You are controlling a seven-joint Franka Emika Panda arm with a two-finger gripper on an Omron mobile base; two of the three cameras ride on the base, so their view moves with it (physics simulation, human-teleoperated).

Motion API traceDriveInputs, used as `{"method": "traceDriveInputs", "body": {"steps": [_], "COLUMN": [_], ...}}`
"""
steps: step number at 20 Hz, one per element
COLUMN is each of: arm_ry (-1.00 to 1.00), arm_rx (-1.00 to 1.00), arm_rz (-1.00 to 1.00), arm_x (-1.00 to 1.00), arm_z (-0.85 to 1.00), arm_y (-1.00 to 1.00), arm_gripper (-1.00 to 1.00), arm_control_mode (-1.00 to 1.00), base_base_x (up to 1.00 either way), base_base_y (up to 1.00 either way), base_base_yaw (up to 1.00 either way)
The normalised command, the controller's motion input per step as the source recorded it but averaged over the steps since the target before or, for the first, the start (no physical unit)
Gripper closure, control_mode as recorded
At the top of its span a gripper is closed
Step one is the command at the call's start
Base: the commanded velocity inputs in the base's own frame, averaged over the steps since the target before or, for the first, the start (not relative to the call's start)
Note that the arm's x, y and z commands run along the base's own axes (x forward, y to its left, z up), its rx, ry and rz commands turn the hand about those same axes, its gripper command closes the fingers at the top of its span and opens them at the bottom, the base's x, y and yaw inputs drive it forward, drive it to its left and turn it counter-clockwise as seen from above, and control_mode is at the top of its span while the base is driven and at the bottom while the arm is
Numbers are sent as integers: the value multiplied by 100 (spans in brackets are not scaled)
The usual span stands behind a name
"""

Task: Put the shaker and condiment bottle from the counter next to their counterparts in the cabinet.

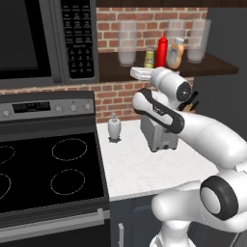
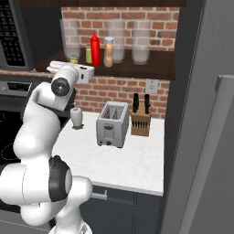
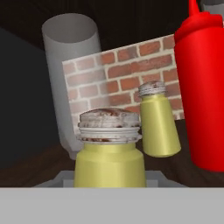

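The shaker (image 3: pixel 109 153), deep yellow with a brownish cap, sits close at the bottom of the hand view, and its body hides my fingertips. My gripper (image 2: pixel 73 65) is shut on it at the left end of the cabinet shelf (image 2: pixel 146 68), level with the shelf board. Just behind stand the counterparts: the pale yellow-green shaker (image 3: pixel 159 127) and, to its right, the red squeeze bottle (image 3: pixel 201 87). The orange-tan condiment bottle (image 1: pixel 176 54) stands upright on the shelf beside the red bottle (image 1: pixel 162 50).
Tall clear glass jars (image 3: pixel 72 78) stand along the shelf against the brick wall. On the white counter (image 1: pixel 144 169) below are a toaster (image 2: pixel 112 124), a knife block (image 2: pixel 140 121) and a small grey dispenser (image 1: pixel 114 128). A microwave (image 1: pixel 48 38) hangs left above the stove.
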Motion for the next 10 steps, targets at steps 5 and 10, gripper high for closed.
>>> {"method": "traceDriveInputs", "body": {"steps": [5, 10], "arm_ry": [2, 1], "arm_rx": [0, 0], "arm_rz": [5, 1], "arm_x": [26, 10], "arm_z": [0, 3], "arm_y": [0, 0], "arm_gripper": [100, 100], "arm_control_mode": [-100, -100], "base_base_x": [0, 0], "base_base_y": [0, 0], "base_base_yaw": [0, 0]}}
